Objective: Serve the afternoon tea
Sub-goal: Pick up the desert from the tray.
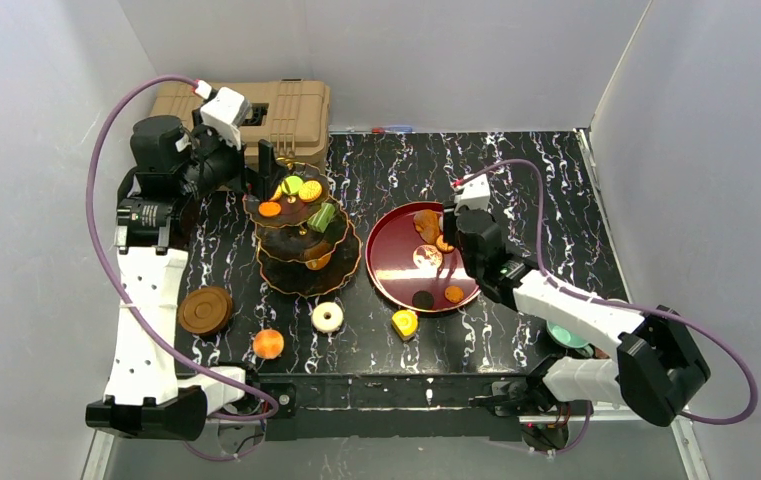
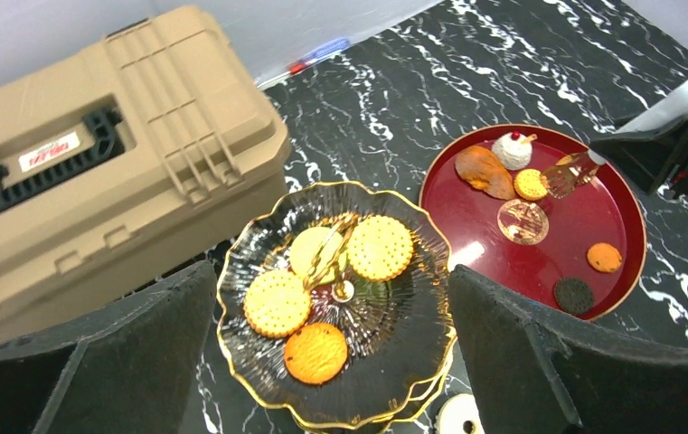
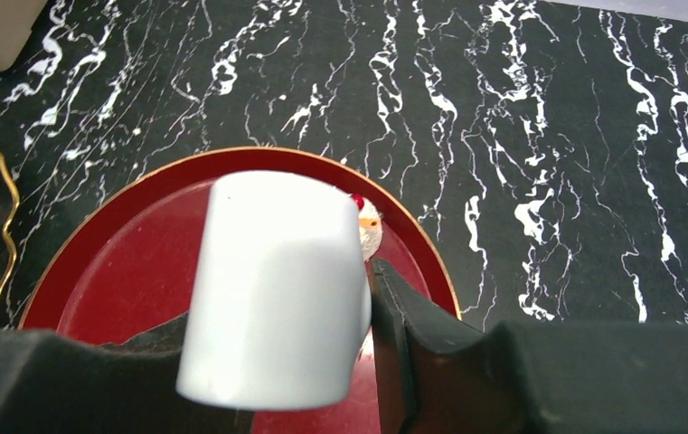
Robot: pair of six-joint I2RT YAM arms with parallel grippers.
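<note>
The dark three-tier stand (image 1: pixel 301 240) with gold scalloped rims stands left of centre. Its top tier (image 2: pixel 412 362) carries two dotted yellow biscuits (image 2: pixel 380 247), a pale one and an orange one (image 2: pixel 315 353). My left gripper (image 2: pixel 335 357) hangs open above that tier with nothing between its fingers (image 2: pixel 141 362). My right gripper (image 1: pixel 456 228) is over the red tray (image 1: pixel 396 275), partly open around a white cup (image 3: pixel 272 289) with the right finger (image 3: pixel 399 334) against its side. Behind the cup sits a white cupcake (image 2: pixel 513 149) with a cherry.
The tray also holds a brown cookie (image 2: pixel 485 170), a dark one (image 2: pixel 575 295) and an orange one (image 2: pixel 604 257). A white donut (image 1: pixel 328 317), an orange sweet (image 1: pixel 268 343), a yellow sweet (image 1: pixel 405 323), brown saucers (image 1: pixel 206 310) and a teal cup (image 1: pixel 564 335) lie near the front. Tan case (image 1: pixel 291 110) at back left.
</note>
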